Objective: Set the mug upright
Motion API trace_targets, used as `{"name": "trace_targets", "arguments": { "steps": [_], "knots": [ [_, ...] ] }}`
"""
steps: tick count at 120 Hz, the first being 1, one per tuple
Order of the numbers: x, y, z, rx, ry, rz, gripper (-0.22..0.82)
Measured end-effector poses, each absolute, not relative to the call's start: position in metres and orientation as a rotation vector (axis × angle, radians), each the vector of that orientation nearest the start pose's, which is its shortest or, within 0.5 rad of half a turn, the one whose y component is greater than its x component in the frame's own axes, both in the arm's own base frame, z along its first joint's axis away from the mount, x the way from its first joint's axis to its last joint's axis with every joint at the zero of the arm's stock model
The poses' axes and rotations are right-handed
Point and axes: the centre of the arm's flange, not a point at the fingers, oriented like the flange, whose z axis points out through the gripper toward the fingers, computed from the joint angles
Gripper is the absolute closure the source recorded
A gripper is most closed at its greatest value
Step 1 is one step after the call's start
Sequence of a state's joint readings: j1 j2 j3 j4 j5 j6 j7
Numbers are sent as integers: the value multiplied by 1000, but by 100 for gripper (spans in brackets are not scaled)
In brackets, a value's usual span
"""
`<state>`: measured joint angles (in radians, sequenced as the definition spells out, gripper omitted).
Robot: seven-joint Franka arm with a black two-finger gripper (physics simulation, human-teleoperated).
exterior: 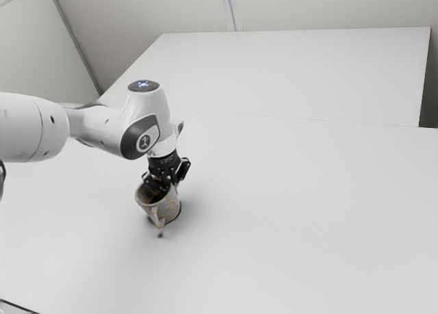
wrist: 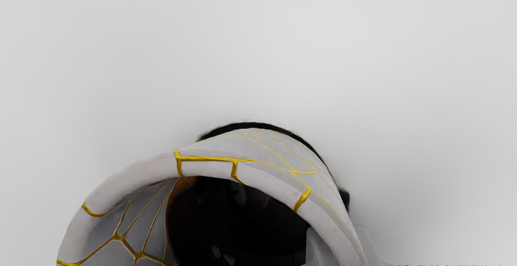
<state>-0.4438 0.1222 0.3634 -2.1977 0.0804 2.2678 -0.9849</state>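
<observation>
Claw (exterior: 166, 184) is narrow, w/ the mug's (exterior: 170, 208) wall pinched btwn its fingers (wrist: 319, 246): one inside the mouth, the other against the outside. Mug's leaning, not upright; its mouth tips toward the ext. view's left, black base (wrist: 250, 125) toward that view's right, handle (exterior: 157, 217) on the near side. Can't tell if the base edge bears on the table (exterior: 308, 211) or hangs just over it. Main risk, IMO: grip's on one side of the rim only, so mug could pivot or slip btwn the pads if turned fast or if the base catches the table. Handle might also hit the tabletop if lowered at this tilt, & letting go before the base sits flat would prob. let it rock or fall over. Pulling the inner finger out at an angle could drag the rim along, too. As for containers, mug's the one here: pale inside w/ gold lines, then a glossy dark area (wrist: 242, 225) deeper in; unclear if that's liquid, a dark lining or a reflection.
</observation>
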Motion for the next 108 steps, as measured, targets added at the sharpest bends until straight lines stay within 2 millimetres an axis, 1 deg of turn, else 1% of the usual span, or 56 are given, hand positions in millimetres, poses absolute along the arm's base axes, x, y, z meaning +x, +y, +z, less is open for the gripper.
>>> {"name": "trace_targets", "arguments": {
  "steps": [17,39,48,58,72,88,100,108],
  "knots": [
    [540,-36,327,-2759,-1336,-20,77],
    [543,-36,329,-2777,-1365,-34,37],
    [544,-37,331,-2784,-1367,-43,26],
    [546,-37,334,-2791,-1369,-54,18],
    [547,-37,341,-2802,-1370,-72,10],
    [547,-38,356,-2821,-1372,-94,5],
    [545,-37,374,-2838,-1372,-107,3],
    [551,-37,395,-2852,-1367,-131,3]
  ]
}}
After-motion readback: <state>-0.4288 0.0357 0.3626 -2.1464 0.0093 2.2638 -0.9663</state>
